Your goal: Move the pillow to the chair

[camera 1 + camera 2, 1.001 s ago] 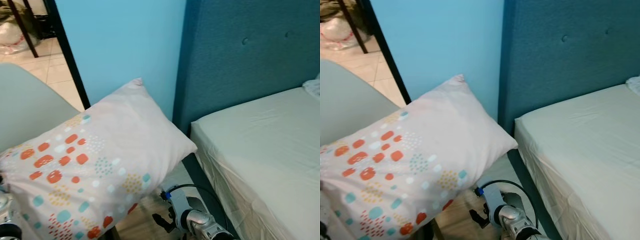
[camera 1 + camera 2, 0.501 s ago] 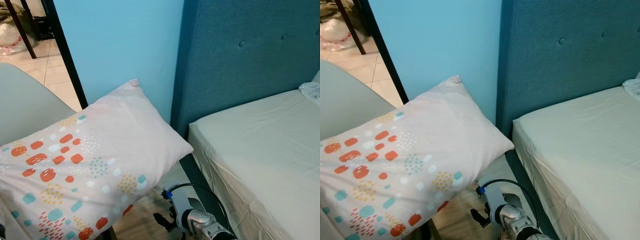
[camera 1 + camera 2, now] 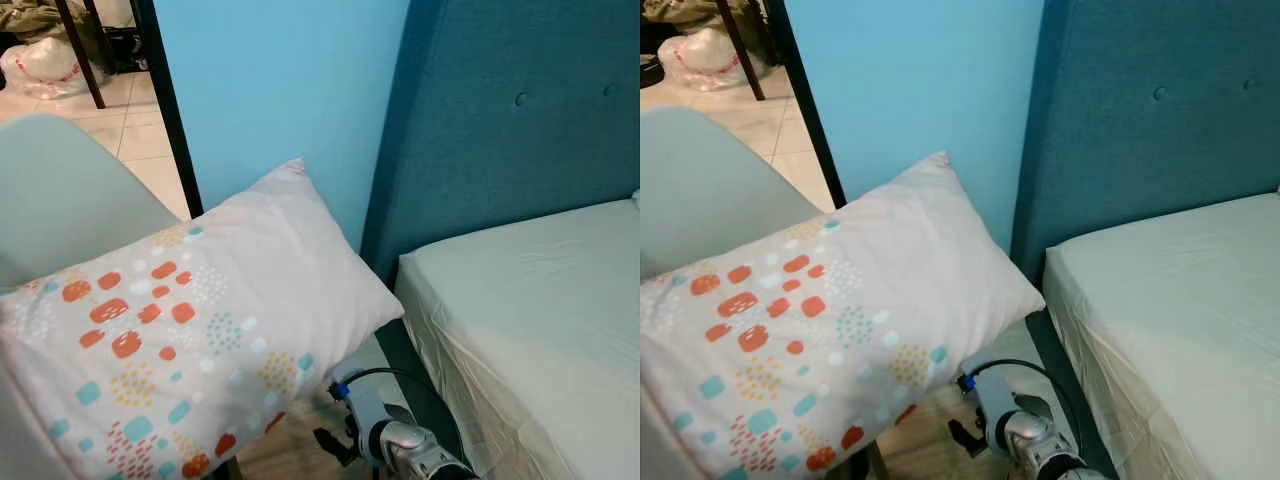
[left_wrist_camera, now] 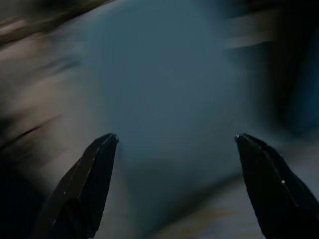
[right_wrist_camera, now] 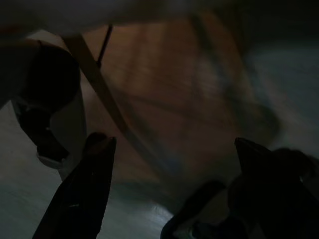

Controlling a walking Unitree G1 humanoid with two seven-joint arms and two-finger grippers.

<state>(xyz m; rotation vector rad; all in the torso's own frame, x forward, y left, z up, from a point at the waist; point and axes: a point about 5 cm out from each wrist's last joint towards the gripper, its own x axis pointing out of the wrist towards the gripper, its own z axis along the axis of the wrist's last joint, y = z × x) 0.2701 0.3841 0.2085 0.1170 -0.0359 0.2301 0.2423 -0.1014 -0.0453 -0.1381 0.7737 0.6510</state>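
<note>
A white pillow [image 3: 190, 320] printed with orange, teal and yellow dots lies tilted across the pale grey-green chair [image 3: 60, 190], one corner pointing at the blue wall. My right arm [image 3: 400, 448] hangs low beside the pillow's near edge, over the wooden floor. In the right wrist view my right gripper [image 5: 175, 143] is open above the floor, with a wooden chair leg [image 5: 99, 89] ahead of it. The left wrist view is dark and blurred; my left gripper [image 4: 177, 137] is open there before a pale bluish surface, with nothing between its fingers.
A bed [image 3: 540, 310] with a cream sheet and a teal padded headboard [image 3: 500, 120] stands on the right. Behind the pillow is a light blue wall [image 3: 280, 90], with a black door frame [image 3: 170, 110] and a tiled floor [image 3: 130, 110] beyond it.
The whole picture has shifted to the right and slightly down, so the camera moved. The pillow keeps its place on the chair. The right arm still hangs low.
</note>
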